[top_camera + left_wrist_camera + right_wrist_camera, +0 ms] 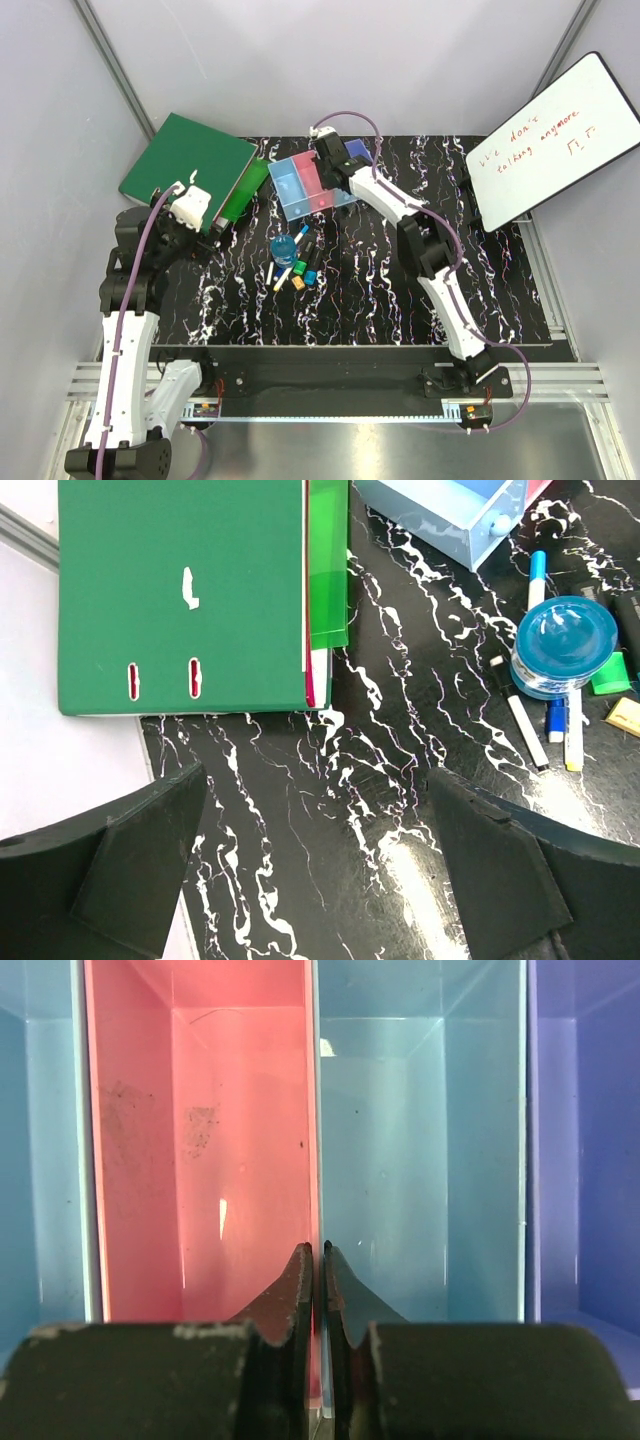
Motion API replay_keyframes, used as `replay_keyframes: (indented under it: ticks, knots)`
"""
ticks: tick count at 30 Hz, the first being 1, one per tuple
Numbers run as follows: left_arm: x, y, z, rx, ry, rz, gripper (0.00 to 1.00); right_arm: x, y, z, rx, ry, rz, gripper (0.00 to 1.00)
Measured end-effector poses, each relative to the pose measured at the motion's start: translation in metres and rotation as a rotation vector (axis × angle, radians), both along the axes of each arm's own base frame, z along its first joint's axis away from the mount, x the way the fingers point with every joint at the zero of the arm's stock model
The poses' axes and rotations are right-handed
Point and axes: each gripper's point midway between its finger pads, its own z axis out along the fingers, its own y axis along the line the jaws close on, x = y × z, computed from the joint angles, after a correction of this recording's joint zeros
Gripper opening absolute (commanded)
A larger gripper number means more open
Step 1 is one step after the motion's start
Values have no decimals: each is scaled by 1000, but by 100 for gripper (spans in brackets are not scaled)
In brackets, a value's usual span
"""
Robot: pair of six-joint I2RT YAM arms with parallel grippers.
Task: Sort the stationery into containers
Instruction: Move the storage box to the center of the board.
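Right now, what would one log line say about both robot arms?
left end effector: open, empty, by green binder | right end effector: shut on bins at pink-blue wall | pens: on table, unsorted

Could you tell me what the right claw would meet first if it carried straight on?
The divider wall between the pink bin and middle blue bin; the right claw looks shut on it.

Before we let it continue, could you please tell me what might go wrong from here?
The right pincer looks shut on the bin row at its pink-blue divider; pulling could tilt or drag the row into the pens. The left pincer hangs open near the green binder and might snag it.
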Motion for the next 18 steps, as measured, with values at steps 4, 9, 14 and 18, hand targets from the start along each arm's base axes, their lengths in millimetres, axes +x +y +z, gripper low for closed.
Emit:
replay_keyframes:
  ticks: [4,9,14,18]
  knots:
    - [0,-2,2,-5,-5,-11,99,-13,-11,0,21,50,-64,0]
    - [0,-4,8,-9,-19,-24,99,-35,-25,-1,30,117,-115,0]
    - [0,-7,15,-12,-34,-36,99,-55,-34,-3,35,165,-144,0]
    - [1,-7,18,-14,-40,-40,99,-64,-39,-3,37,188,-160,0]
